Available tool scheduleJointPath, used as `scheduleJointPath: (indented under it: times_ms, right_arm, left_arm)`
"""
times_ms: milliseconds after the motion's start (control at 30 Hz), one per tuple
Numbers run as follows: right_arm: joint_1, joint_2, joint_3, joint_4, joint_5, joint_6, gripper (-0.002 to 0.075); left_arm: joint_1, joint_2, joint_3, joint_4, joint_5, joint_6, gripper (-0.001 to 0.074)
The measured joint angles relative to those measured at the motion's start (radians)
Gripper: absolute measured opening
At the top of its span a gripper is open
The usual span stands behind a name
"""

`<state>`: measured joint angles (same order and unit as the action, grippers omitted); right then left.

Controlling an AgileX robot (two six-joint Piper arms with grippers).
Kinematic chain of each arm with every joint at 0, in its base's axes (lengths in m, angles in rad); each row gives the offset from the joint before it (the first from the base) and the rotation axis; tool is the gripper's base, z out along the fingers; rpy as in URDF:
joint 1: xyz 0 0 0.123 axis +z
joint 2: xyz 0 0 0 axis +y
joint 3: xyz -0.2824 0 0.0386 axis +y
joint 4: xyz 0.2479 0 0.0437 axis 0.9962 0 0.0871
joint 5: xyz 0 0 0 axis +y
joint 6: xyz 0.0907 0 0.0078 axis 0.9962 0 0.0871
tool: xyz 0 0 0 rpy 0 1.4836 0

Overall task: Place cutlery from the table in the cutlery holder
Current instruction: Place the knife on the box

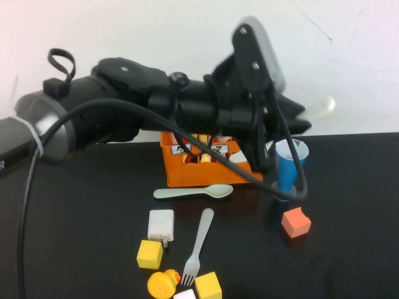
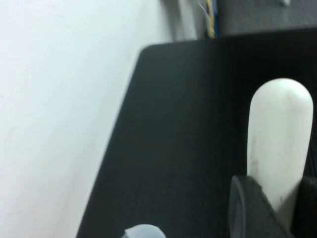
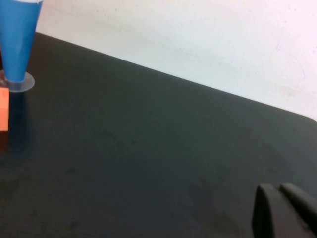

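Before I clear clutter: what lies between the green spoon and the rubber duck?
In the high view, a white block and a yellow cube lie between the green spoon and duck.

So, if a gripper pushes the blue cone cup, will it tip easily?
Probably yes. The blue cone cup stands point down on a small clear base, so a push near its wide rim may topple it. It looks thin and light. The left gripper, holding a cream-white knife, is above it; the right gripper is shut, away.

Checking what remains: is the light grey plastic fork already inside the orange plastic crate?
No, the light grey plastic fork lies on the black tabletop, apart from the orange plastic crate.
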<state>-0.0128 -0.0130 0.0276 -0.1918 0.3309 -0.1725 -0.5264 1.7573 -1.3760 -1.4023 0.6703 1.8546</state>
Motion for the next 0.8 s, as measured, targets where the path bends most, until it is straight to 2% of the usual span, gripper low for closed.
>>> scheduleJointPath:
  times_ms: [300, 467, 600, 800]
  right_arm:
    - [0.000, 0.000, 0.000, 0.000, 0.000, 0.000, -0.0003]
    - [0.000, 0.000, 0.000, 0.000, 0.000, 0.000, -0.0003]
    - [0.000, 0.000, 0.000, 0.000, 0.000, 0.000, -0.0003]
    - [0.000, 0.000, 0.000, 0.000, 0.000, 0.000, -0.0003]
  left_arm:
    - [-0.042, 0.000, 0.000, 0.197, 0.021, -0.014, 0.0148]
    - [-0.042, 0.000, 0.000, 0.332, 0.021, -0.105, 0.0148]
    - [-0.042, 0.000, 0.000, 0.390, 0.015, -0.189, 0.0148]
    - [-0.042, 0.000, 0.000, 0.493, -0.101, -0.472, 0.0148]
